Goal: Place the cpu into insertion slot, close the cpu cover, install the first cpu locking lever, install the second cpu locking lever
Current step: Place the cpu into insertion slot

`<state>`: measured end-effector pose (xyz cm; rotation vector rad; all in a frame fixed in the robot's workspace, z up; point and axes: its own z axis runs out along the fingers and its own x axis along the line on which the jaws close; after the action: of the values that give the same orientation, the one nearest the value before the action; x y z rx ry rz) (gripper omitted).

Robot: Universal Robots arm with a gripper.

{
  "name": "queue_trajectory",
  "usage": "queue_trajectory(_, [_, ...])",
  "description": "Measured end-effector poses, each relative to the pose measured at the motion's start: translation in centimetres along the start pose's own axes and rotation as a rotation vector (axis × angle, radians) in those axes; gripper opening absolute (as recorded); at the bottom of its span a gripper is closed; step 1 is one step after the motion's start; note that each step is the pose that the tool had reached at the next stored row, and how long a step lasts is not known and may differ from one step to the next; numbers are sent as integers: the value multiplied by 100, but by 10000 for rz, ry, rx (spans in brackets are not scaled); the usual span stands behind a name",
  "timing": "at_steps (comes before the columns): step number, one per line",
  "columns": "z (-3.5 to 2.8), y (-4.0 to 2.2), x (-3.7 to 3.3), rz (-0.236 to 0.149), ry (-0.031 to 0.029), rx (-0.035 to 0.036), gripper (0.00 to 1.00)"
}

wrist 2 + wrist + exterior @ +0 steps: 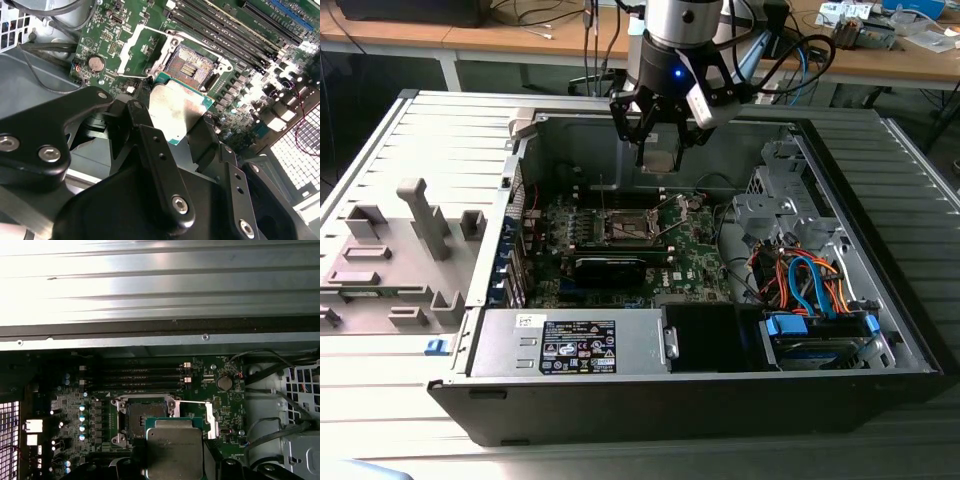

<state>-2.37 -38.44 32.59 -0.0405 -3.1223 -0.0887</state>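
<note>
1. Your tool (pixel 659 152) is closed on the cpu (pixel 177 112). It grips the chip by two opposite edges, with the metal top facing the wrist cameras.
2. The cpu hangs in the air over the board (pixel 698 255) inside the open case (pixel 620 415). In the exterior view it is well above the board. In both wrist views it overlaps one edge of the slot (pixel 192 67) and is plainly not seated.
3. The slot lies bare with its contact field uncovered. Judge step one as in hand but not done.
4. The cover (pixel 131 50) is swung open to one side of the slot, so you have not yet closed it.
5. With the cover up, neither lever can be locked, so both are left to do. The levers are too thin to pick out for sure.
</note>
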Motion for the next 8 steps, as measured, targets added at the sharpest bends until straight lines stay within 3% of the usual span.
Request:
queue_trajectory(4, [4,-6,0,0,0,1,55])
queue_trajectory(6, [72,-32,-2,1,-1,43,55])
queue_trajectory(8, [74,-32,-2,1,-1,44,55])
